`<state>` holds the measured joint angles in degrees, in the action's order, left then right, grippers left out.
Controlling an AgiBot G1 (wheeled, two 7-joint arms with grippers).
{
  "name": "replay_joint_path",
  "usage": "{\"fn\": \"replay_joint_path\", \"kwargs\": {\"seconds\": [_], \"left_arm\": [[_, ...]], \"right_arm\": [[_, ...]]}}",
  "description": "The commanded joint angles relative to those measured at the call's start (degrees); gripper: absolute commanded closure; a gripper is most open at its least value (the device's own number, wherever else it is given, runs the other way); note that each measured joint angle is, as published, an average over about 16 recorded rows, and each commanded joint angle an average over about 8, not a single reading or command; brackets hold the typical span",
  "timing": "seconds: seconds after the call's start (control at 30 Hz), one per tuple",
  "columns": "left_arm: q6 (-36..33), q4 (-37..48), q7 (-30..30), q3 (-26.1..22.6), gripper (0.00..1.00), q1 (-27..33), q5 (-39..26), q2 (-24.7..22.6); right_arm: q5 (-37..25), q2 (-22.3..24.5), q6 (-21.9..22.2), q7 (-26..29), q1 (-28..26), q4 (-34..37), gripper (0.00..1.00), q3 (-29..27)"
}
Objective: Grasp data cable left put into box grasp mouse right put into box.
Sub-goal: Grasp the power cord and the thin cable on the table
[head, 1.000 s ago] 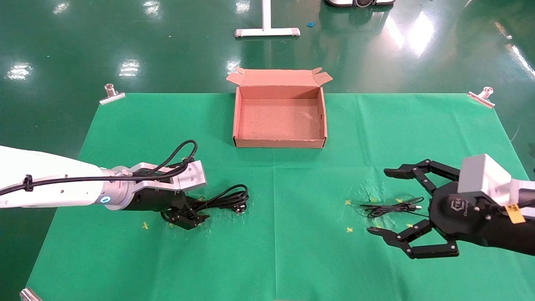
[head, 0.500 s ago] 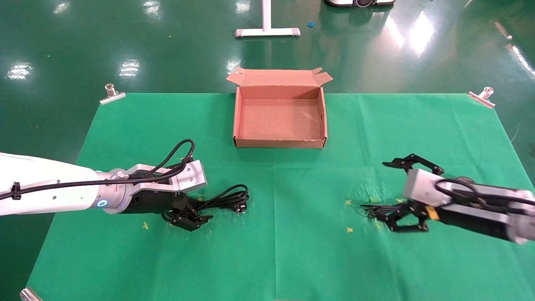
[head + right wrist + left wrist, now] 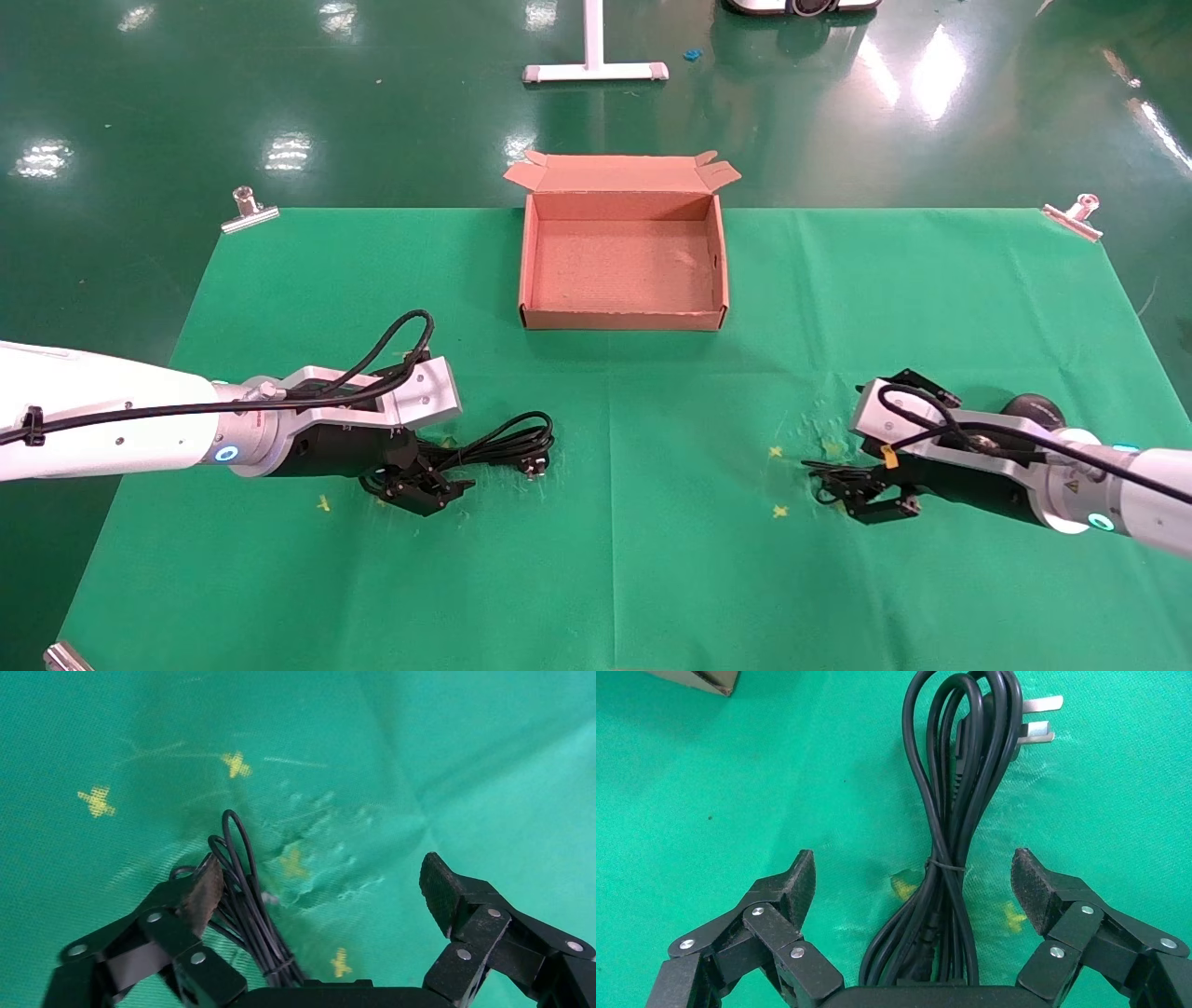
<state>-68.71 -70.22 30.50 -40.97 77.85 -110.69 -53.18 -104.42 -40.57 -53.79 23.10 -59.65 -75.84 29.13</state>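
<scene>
The data cable, a thick black looped bundle with silver plug prongs, lies on the green mat at the left; it also shows in the left wrist view. My left gripper is open and low over its near end, one finger on each side. My right gripper is open and low over the mouse's thin black cord. In the right wrist view the cord lies against one finger. A black oval behind the right arm looks like the mouse. The brown box stands open at the back centre.
Yellow cross marks dot the mat near both grippers. Metal clips hold the mat's far corners. A white stand base is on the floor beyond the box. A box corner shows in the left wrist view.
My right gripper has turned partly and dropped from above the mat down onto the thin cord bundle, moving slightly left. The left gripper has barely moved.
</scene>
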Motion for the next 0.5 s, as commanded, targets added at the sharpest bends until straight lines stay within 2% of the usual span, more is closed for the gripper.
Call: {"fn": "replay_joint_path", "kwargs": {"seconds": [0.03,0.5], "left_arm": [[0.00,-0.01,0.01,0.00,0.00,0.00,0.00,0.00],[0.00,-0.01,0.01,0.00,0.00,0.00,-0.01,0.00]], "right_arm": [[-0.92,-0.44,-0.29,1.52,-0.15,0.08,0.00,0.33],[3.55,2.95,-1.77,1.23,0.60,-0.79,0.00,-1.52]]}}
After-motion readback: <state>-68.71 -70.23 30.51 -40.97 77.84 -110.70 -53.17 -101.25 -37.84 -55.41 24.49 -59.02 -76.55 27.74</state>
